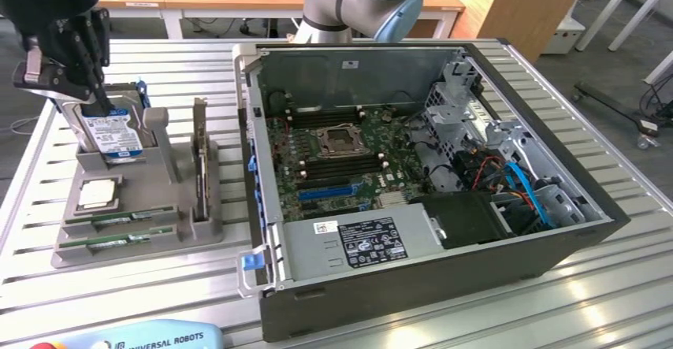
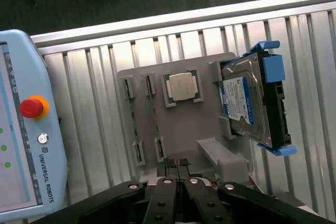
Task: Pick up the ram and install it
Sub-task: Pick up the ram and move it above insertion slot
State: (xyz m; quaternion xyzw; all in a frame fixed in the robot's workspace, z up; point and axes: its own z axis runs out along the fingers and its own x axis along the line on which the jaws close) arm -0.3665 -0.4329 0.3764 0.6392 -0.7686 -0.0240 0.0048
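- The grey holder (image 1: 158, 243) lies on the slatted surface (image 1: 620, 207) at the exterior view's left, just beside the open computer case (image 1: 421, 286).
- The ram (image 1: 118, 220) (image 2: 154, 119) stands on edge in the holder's near slots. A second stick like it sits in the slot alongside, nearer still.
- Just past the sticks, a square silver processor chip (image 1: 97, 194) lies flat in its own pocket of the holder.
- A hard drive (image 1: 110, 132) with a blue-and-white label and blue side rails leans in the holder's far end.
- A dark card (image 1: 200, 160) stands upright along the holder's side closest to the case.
- My claw (image 1: 94, 101) (image 2: 177, 162) hangs over the holder's far end by the hard drive, fingertips together and holding nothing. It is well apart from the ram.
- A pale blue control tablet (image 2: 26, 124) with a red button lies at the surface's near edge.
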